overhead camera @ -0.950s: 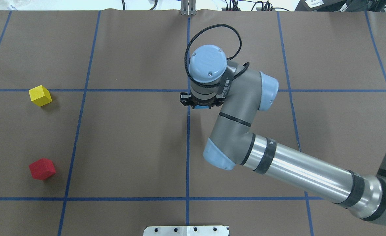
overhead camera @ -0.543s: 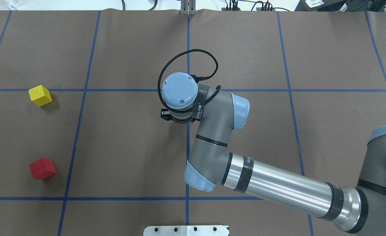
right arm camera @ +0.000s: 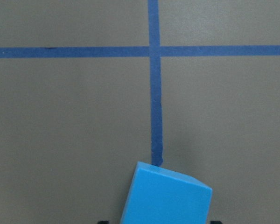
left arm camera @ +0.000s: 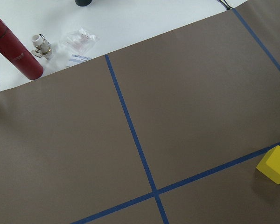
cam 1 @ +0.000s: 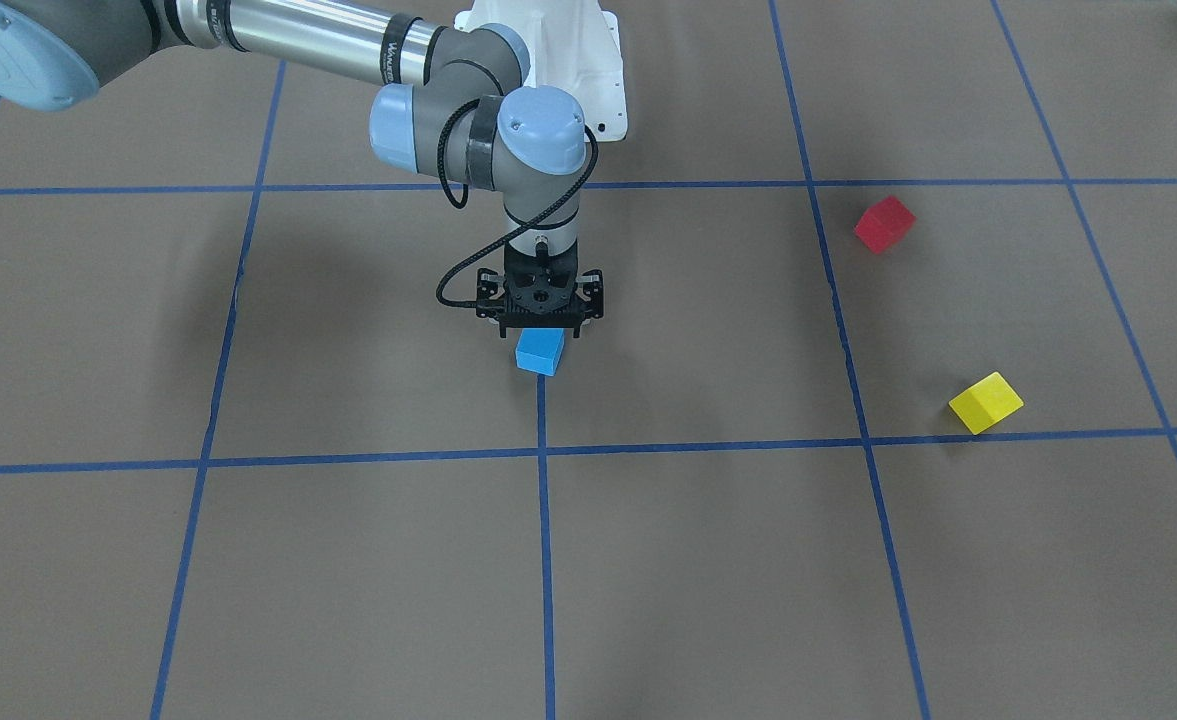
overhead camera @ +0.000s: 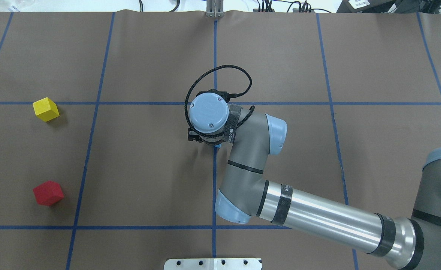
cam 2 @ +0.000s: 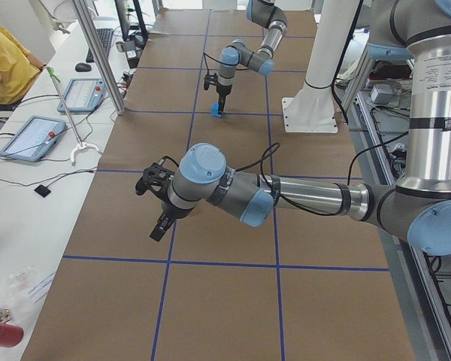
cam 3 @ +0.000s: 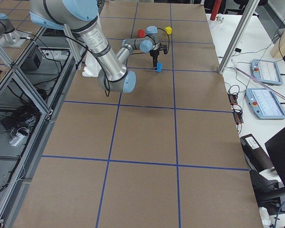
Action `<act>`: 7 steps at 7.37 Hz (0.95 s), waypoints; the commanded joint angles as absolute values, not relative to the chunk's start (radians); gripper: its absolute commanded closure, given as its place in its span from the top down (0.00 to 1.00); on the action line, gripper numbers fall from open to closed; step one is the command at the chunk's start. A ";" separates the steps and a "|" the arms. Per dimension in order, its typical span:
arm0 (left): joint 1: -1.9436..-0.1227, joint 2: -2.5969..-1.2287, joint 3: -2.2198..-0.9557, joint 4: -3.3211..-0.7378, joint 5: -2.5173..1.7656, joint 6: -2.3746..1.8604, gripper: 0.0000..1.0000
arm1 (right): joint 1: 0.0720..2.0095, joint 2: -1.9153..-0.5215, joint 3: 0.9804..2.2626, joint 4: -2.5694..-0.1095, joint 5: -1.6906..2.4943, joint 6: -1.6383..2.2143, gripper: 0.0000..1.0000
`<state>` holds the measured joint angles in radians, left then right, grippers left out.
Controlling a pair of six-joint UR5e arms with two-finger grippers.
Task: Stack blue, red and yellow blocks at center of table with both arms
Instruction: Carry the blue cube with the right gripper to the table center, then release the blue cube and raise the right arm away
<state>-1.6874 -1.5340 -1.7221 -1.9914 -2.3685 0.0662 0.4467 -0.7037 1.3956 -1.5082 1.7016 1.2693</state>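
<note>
My right gripper (cam 1: 540, 328) is opening to let go of the blue block (cam 1: 540, 351), with the block on the table at the table's centre on the blue tape line. The right wrist view shows the blue block (right arm camera: 165, 196) tilted between the jaws, just short of the tape cross. From overhead the wrist hides the gripper. The red block (overhead camera: 48, 192) and the yellow block (overhead camera: 46, 109) lie far out on my left side. The yellow block also shows in the left wrist view (left arm camera: 274, 164). My left gripper (cam 2: 158, 230) hangs above the table, and it is open.
The white robot base (cam 1: 548, 60) stands behind the centre. A metal plate (overhead camera: 213, 263) sits at the near edge. A red bottle (left arm camera: 16, 49) and small items lie off the table's left end. Control tablets (cam 2: 30, 135) and an operator (cam 2: 4, 60) are beside the table.
My right arm has carried the blue block from right of the centre line toward the robot and to the left, setting it down at the table's centre. The red and yellow blocks have not moved.
</note>
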 commanded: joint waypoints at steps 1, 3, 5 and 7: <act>-1.687 -1.534 -1.723 -1.993 -2.368 0.063 1.00 | 0.527 -0.698 1.445 -1.500 1.716 1.253 1.00; -1.665 -1.534 -1.732 -2.105 -2.372 -0.017 1.00 | 0.734 -0.715 1.482 -1.529 1.898 1.163 1.00; -1.496 -1.540 -1.750 -2.173 -2.398 -0.140 1.00 | 0.955 -0.834 1.640 -1.646 2.062 0.884 1.00; -1.378 -1.520 -1.756 -2.343 -2.389 -0.319 1.00 | 1.151 -1.031 1.736 -1.651 2.175 0.575 1.00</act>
